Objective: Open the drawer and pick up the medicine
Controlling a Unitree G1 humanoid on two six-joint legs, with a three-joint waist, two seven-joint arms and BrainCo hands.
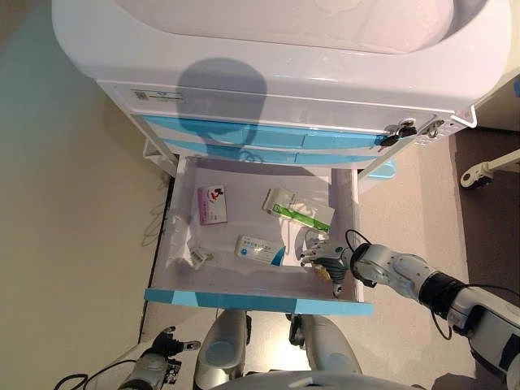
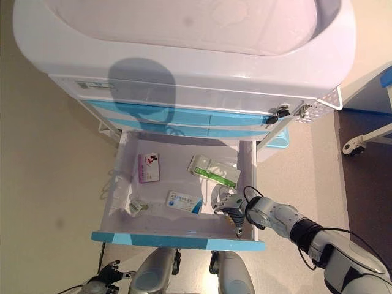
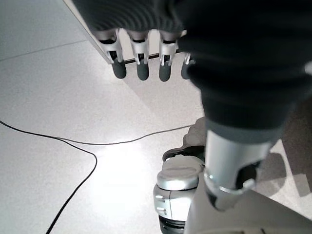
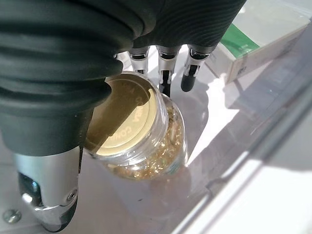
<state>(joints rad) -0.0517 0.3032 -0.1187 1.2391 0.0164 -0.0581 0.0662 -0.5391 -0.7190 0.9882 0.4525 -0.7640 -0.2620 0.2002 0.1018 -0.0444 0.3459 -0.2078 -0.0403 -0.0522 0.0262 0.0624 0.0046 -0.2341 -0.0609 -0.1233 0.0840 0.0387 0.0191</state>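
Right hand (image 1: 325,258) is down in the open white drawer with the blue front (image 1: 260,297), fingers loosely cupping a clear glass jar of golden capsules (image 4: 141,141) near the drawer's front right corner. It's not really clamped, so lifting now could drop it. Left hand (image 3: 146,58) hangs relaxed below the drawer.

Open drawer (image 1: 183,213) lying crowded along its right side, roomier at centre-left.

The right hand (image 1: 323,254) is occupying the front right corner around a capsule bottle (image 4: 141,139), the drawer's right wall just beside it. A green-and-white box (image 1: 297,211) is blocking behind; a white-and-blue box (image 1: 260,249) is lying just left. Bare floor is showing around the pink box (image 1: 212,204).
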